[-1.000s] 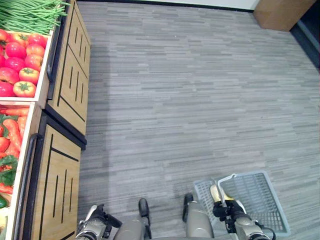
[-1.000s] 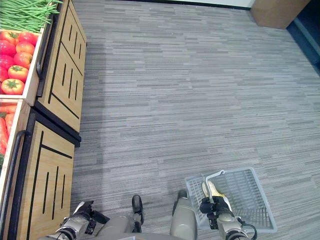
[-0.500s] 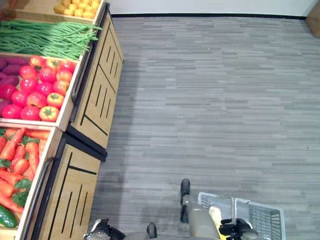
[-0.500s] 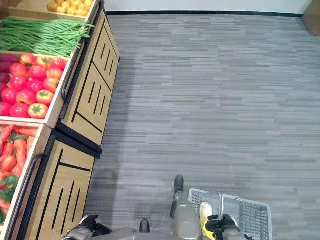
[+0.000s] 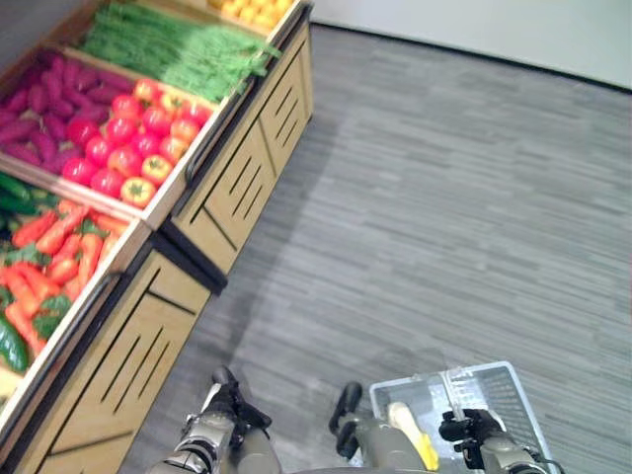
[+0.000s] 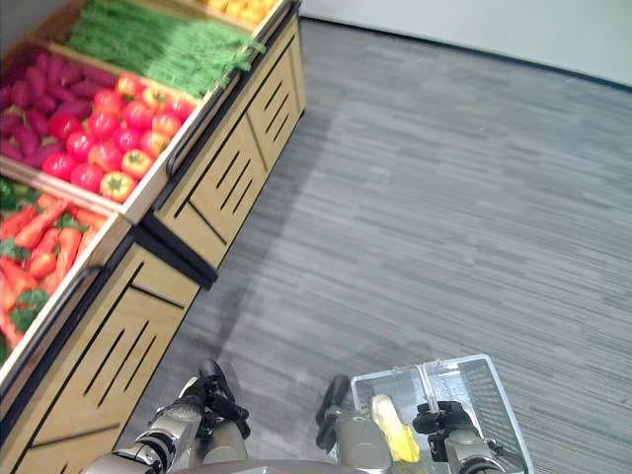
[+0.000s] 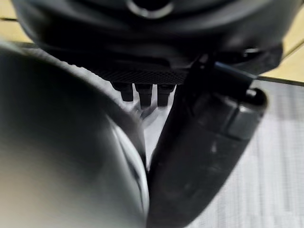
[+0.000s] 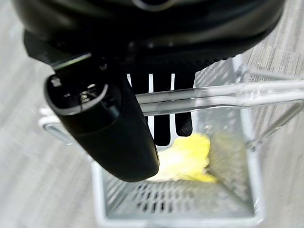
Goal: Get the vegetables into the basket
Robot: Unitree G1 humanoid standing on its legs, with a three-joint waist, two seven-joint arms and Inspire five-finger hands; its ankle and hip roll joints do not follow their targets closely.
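Note:
A pale grey plastic basket (image 5: 513, 380) hangs low at my right side, with my right hand (image 8: 109, 128) shut on its plastic handle (image 8: 228, 92). A yellow vegetable (image 8: 185, 159) lies inside it, also seen from above (image 6: 392, 427). My left hand (image 5: 225, 410) hangs by my left side next to the stand, fingers open and holding nothing. The vegetables lie in a wooden stand on my left: tomatoes (image 5: 133, 138), green beans (image 5: 178, 44), purple vegetables (image 5: 44, 99), carrots and red peppers (image 5: 59, 247), a cucumber (image 5: 10, 341).
The wooden stand (image 5: 247, 178) with its slatted front panels runs along my left from the near corner to the far wall. Yellow produce (image 5: 252, 8) fills its farthest bin. Grey striped floor (image 5: 444, 217) spreads ahead and to the right up to a white wall (image 5: 494, 30).
The camera has swung, so the stand now shows more of its bins and runs at a slant. The basket stays in my right hand and the left hand stays idle.

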